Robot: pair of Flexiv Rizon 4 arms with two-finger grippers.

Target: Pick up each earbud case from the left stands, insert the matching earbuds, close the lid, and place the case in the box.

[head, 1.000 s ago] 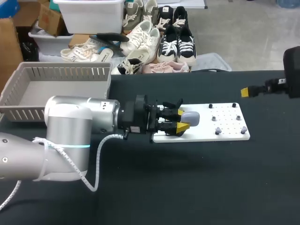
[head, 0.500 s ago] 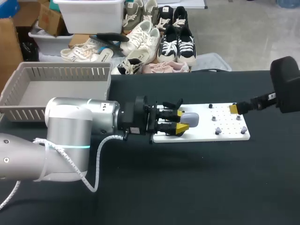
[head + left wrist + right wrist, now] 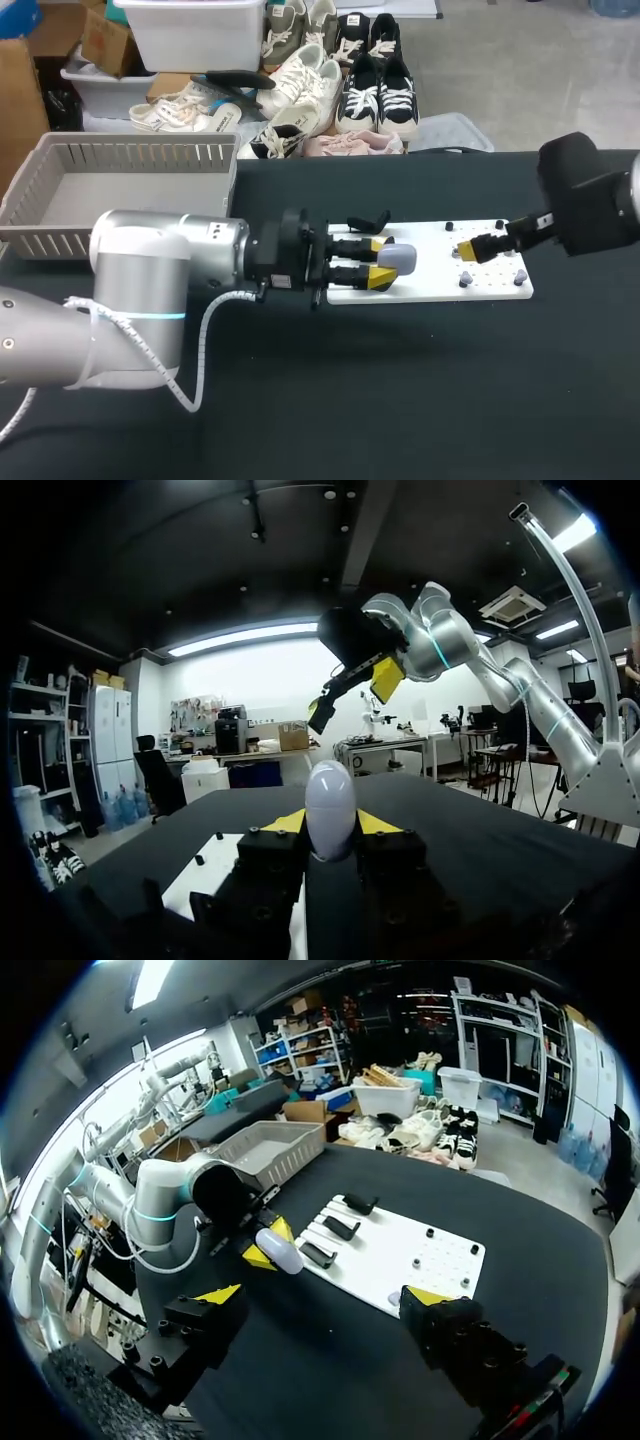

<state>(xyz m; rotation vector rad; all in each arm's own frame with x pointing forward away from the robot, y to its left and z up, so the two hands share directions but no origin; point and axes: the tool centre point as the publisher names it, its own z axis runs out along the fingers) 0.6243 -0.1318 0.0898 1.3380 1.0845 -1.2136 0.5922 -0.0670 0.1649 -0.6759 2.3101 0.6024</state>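
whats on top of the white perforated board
The white perforated board carries black stands at its left end and small dark and grey pegs at its right. The left claw, shut on a pale grey egg-shaped case, hides part of the stands.

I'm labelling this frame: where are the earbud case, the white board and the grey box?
earbud case (image 3: 398, 257), head view, rounded end.
white board (image 3: 430, 282), head view, bare surface.
grey box (image 3: 130, 155), head view, slatted back wall.
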